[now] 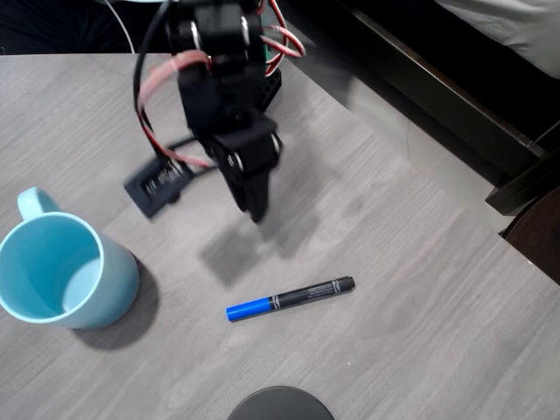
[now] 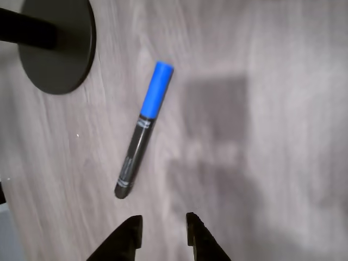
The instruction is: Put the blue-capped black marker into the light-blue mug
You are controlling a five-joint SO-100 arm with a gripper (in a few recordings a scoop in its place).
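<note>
Two black fingertips point(image 2: 133, 231) of the hand point(image 2: 163, 231) poke up from the bottom edge of the wrist view, a narrow gap between them and nothing held. One blue-capped black marker point(image 2: 142, 130) lies flat on the grey wood-grain bench point(image 2: 283, 65) just beyond those tips and a little to their left in that view, its black barrel end nearer the hand and its blue cap pointing away. Marker and hand are apart, not touching.

From overhead, the marker point(image 1: 290, 298) lies nearly level across the picture, cap to the left, in the lower middle of the bench point(image 1: 420, 350). The hand point(image 1: 255, 208) hangs above the bench, up and a little left of the marker, casting a soft shadow between them.

One light-blue mug point(image 1: 61, 273) stands upright at the left edge, mouth open to the camera, handle toward the top of the picture, well apart from the marker.

One dark round base point(image 2: 60, 43) sits at the top left of the wrist view.
</note>
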